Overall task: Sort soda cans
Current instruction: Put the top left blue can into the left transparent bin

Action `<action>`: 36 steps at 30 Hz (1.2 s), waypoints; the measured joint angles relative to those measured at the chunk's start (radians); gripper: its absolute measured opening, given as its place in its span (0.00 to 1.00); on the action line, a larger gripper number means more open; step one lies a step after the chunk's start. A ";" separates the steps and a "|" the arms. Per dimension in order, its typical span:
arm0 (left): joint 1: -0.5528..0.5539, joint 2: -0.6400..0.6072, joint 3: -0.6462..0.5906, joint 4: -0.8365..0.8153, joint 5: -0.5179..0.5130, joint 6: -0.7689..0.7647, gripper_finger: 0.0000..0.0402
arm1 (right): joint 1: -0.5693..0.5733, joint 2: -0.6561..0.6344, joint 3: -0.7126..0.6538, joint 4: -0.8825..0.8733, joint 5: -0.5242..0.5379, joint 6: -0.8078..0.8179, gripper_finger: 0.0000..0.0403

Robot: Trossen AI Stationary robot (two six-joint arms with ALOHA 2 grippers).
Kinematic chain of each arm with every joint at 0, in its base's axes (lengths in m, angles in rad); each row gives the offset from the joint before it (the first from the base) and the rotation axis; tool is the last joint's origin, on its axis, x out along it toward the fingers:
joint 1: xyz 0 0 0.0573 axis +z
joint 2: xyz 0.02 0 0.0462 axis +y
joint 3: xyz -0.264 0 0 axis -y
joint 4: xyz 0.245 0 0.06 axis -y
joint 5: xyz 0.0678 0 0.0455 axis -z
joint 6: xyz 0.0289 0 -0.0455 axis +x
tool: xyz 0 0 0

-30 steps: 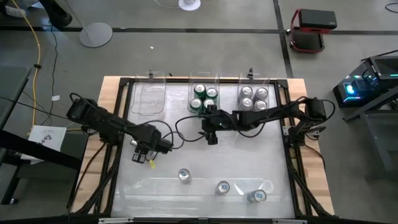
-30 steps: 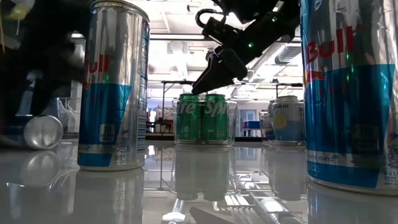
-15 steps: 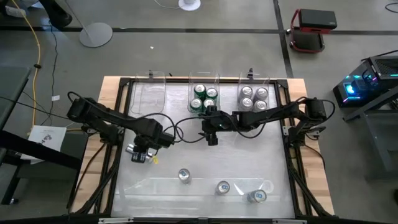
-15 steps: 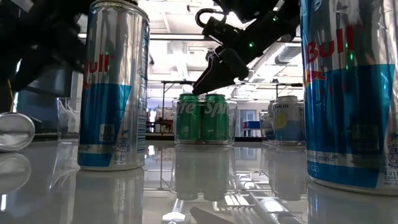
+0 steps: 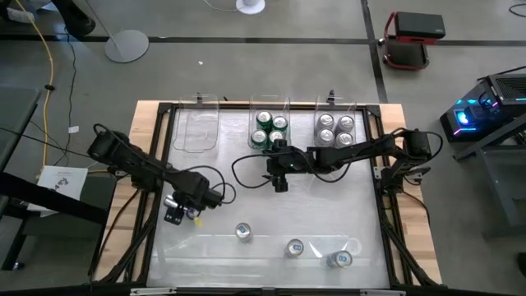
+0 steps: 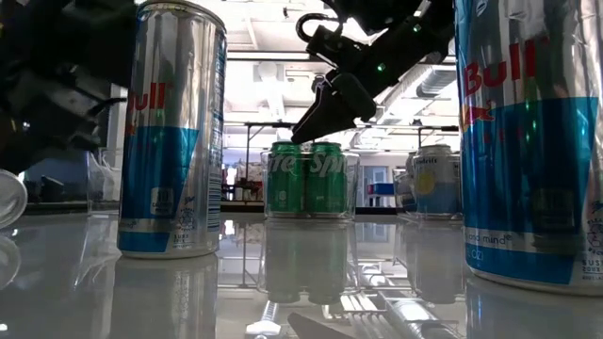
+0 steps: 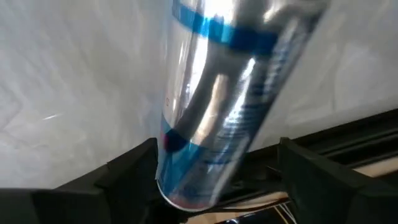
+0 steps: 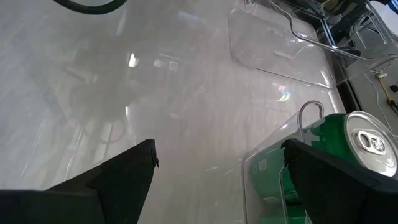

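Note:
A silver-and-blue soda can (image 7: 211, 106) lies slanted between the open fingers of my left gripper (image 5: 174, 213), near the table's left edge. The low view shows its round end (image 6: 5, 198) at the picture's left border. Three more silver-and-blue cans (image 5: 243, 233) (image 5: 295, 247) (image 5: 339, 259) are near the table's near edge. Green cans (image 5: 269, 129) stand in the middle clear bin, silver cans (image 5: 335, 127) in the right one. My right gripper (image 5: 279, 178) hangs open just in front of the green cans, touching nothing. My left gripper stands around the can's blue-and-red end (image 7: 174, 177). One finger (image 7: 134, 171) lies against that end. A gap shows between the can and the other finger (image 7: 311, 171). Whether the can rests on the table I cannot tell.
An empty clear bin (image 5: 198, 127) stands at the far left of the table. The black frame rail (image 5: 161, 164) runs along the left edge close to my left gripper. Two tall standing cans (image 6: 174, 132) (image 6: 532, 141) fill the low view's foreground.
My left gripper has moved toward the table's left and near edges. The silver-and-blue can has gone with it, sliding leftward in the low view until only its end shows at the border. My right gripper has kept still.

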 joint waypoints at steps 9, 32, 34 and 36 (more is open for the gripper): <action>-0.078 0.000 -0.106 0.141 -0.065 -0.108 0.77 | 0.000 0.000 0.000 0.000 0.000 0.015 0.85; -0.036 0.001 0.121 -0.213 -0.071 -0.182 0.53 | 0.000 0.000 0.000 0.001 0.000 0.016 0.85; -0.022 0.010 0.183 -0.284 -0.054 -0.191 0.53 | 0.000 0.000 0.000 0.002 0.000 0.015 0.85; 0.001 0.044 0.227 -0.327 -0.009 -0.209 0.53 | 0.000 0.000 0.000 0.005 0.001 0.015 0.85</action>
